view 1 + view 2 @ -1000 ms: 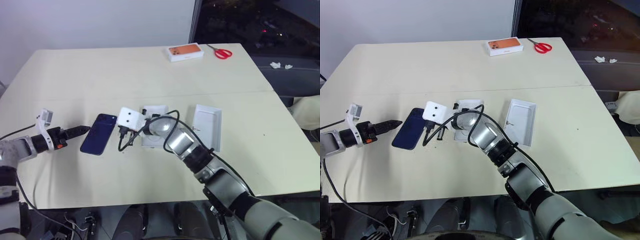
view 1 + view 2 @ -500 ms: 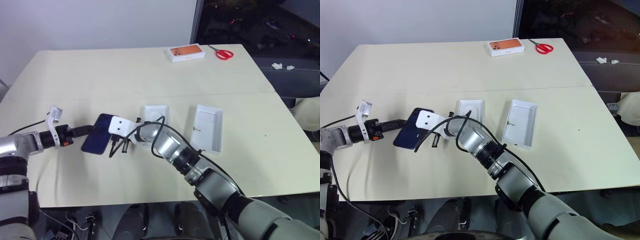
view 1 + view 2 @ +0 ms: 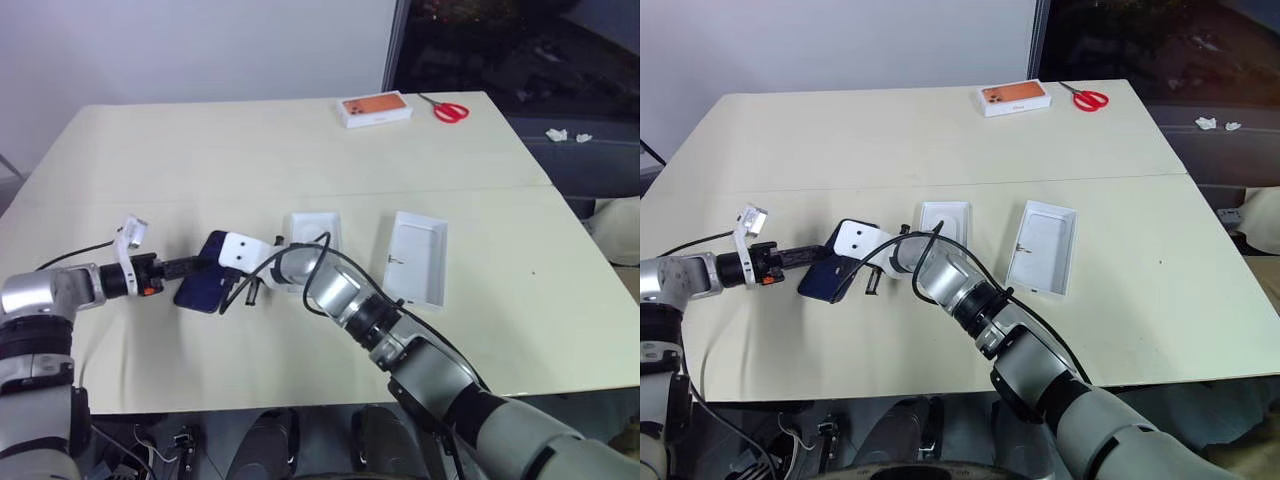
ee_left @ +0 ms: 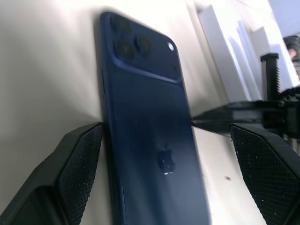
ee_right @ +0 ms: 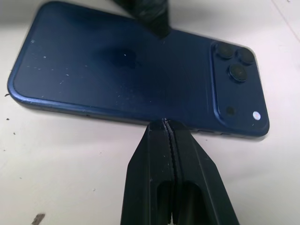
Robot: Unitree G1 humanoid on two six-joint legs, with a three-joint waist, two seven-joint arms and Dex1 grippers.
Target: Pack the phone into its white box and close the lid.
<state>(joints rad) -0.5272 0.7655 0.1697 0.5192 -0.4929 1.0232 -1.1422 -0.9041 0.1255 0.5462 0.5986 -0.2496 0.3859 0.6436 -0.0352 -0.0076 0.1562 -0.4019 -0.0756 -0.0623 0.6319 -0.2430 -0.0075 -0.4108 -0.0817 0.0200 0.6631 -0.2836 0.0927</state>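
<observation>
Straddling the phone (image 3: pixel 203 285) left of centre on the tabletop (image 3: pixel 300 160), the left tool (image 4: pixel 168 154) gapes wide and empty; right wrist view: right tool (image 5: pixel 169 129), shut empty, props its edge—close squarely across both long edges.

No words or numbers can be read anywhere. One brand sign is seen — an apple-shaped logo on the dark blue back of the phone (image 4: pixel 154 140), faint near its middle. The orange-printed box (image 3: pixel 376 108) at the far side of the table (image 3: pixel 200 150) carries a phone picture — any lettering on it is too small to be made out.
</observation>
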